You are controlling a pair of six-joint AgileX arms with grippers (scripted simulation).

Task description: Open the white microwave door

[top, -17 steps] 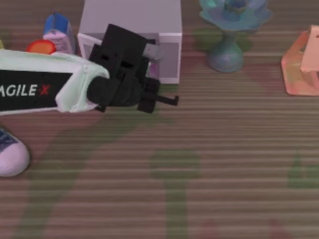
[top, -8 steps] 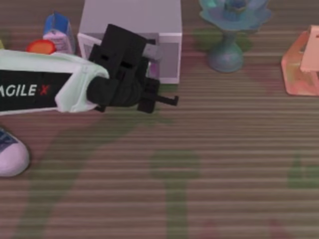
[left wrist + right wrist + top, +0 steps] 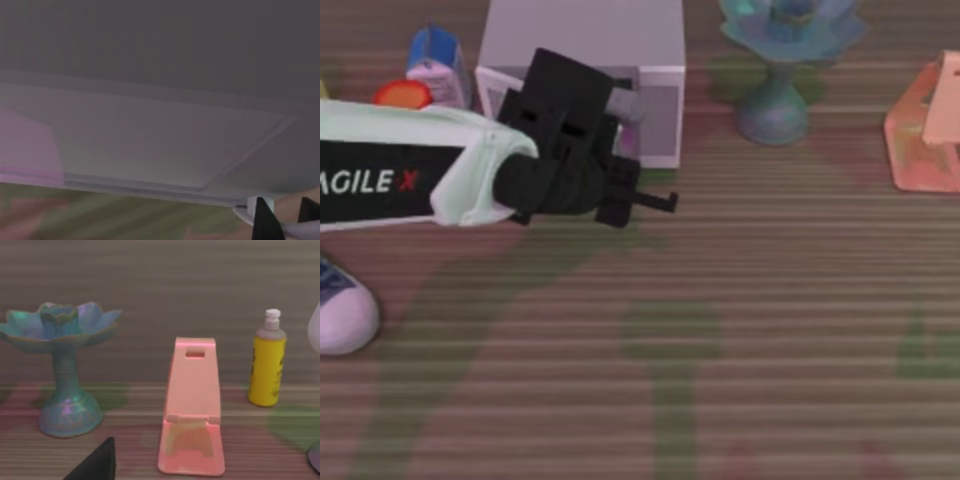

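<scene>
The white microwave [image 3: 582, 35] stands at the back, left of the middle. Its white microwave door [image 3: 660, 112] faces the front, and my left arm's black wrist covers most of it. In the left wrist view the door's grey window [image 3: 150, 145] fills the picture, with a purple tint at one side. My left gripper [image 3: 618, 118] [image 3: 285, 220] is at the door's edge, its dark fingers [image 3: 262, 222] closed on the pale grey door handle [image 3: 627, 103] [image 3: 300, 231]. I cannot tell whether the door is ajar. My right arm is outside the top view; one dark fingertip [image 3: 100, 462] shows in its wrist view.
A blue and pink carton [image 3: 435, 65] and a red-capped item [image 3: 402, 94] stand left of the microwave. A shoe [image 3: 340, 310] lies at the left edge. A teal lotus stand [image 3: 775, 70] [image 3: 62, 390], a pink phone stand [image 3: 925, 125] [image 3: 192, 410] and a yellow bottle [image 3: 266, 365] are to the right.
</scene>
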